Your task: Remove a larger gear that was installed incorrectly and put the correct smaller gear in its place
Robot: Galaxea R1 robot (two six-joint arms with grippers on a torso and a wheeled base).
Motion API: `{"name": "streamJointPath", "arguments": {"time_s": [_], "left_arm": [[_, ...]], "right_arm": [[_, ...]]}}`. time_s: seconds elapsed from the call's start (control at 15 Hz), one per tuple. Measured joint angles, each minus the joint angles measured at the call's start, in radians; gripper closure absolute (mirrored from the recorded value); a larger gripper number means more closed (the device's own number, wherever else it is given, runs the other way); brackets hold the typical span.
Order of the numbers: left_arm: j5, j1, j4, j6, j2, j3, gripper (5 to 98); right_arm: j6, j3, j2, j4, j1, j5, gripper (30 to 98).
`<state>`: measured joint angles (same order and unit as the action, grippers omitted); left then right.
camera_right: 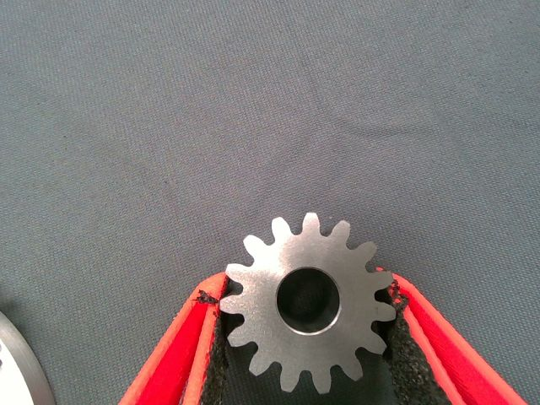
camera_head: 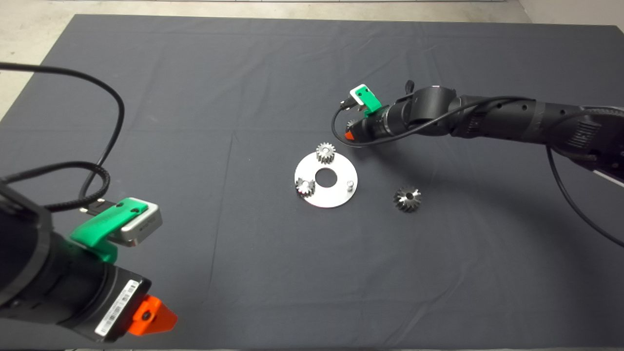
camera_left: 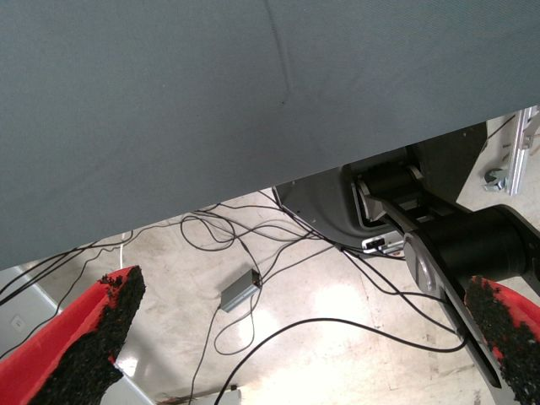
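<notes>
The right pincer [camera_right: 308, 337], just right of centre in the upper half of the head view, is clamped on the small grey steel straight-toothed smaller gear [camera_right: 308, 302], its black pads pressing the teeth from both sides. The wide steel flare-toothed larger gear [camera_head: 407, 199] lies on the dark mat [camera_head: 204, 97], right of the round silver plate [camera_head: 336, 197], which carries two small spur gears [camera_head: 325, 152] and a bare pin [camera_head: 349, 184]. The left pincer [camera_left: 304, 354] waits at the lower left, fingers spread and holding nothing.
</notes>
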<state>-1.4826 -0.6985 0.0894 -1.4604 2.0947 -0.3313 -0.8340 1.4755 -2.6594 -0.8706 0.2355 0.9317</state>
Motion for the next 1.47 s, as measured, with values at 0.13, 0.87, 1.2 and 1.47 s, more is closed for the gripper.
{"name": "streamJointPath", "arguments": {"time_s": [0.13, 0.87, 1.2, 1.47], "left_arm": [[0.0, 0.0, 0.0, 0.0, 0.0, 0.0, 6.0], [-0.001, 0.0, 0.0, 0.0, 0.0, 0.005, 6.0], [-0.001, 0.0, 0.0, 0.0, -0.001, 0.013, 6.0], [-0.001, 0.0, 0.0, 0.0, -0.001, 0.013, 6.0]], "right_arm": [[0.0, 0.0, 0.0, 0.0, 0.0, -0.001, 86.9], [-0.005, -0.163, 0.045, 0.003, 0.011, 0.059, 88.9], [-0.073, -0.357, 0.112, 0.004, 0.075, 0.319, 89.0], [-0.152, -0.583, 0.208, 0.011, 0.106, 0.373, 89.0]]}}
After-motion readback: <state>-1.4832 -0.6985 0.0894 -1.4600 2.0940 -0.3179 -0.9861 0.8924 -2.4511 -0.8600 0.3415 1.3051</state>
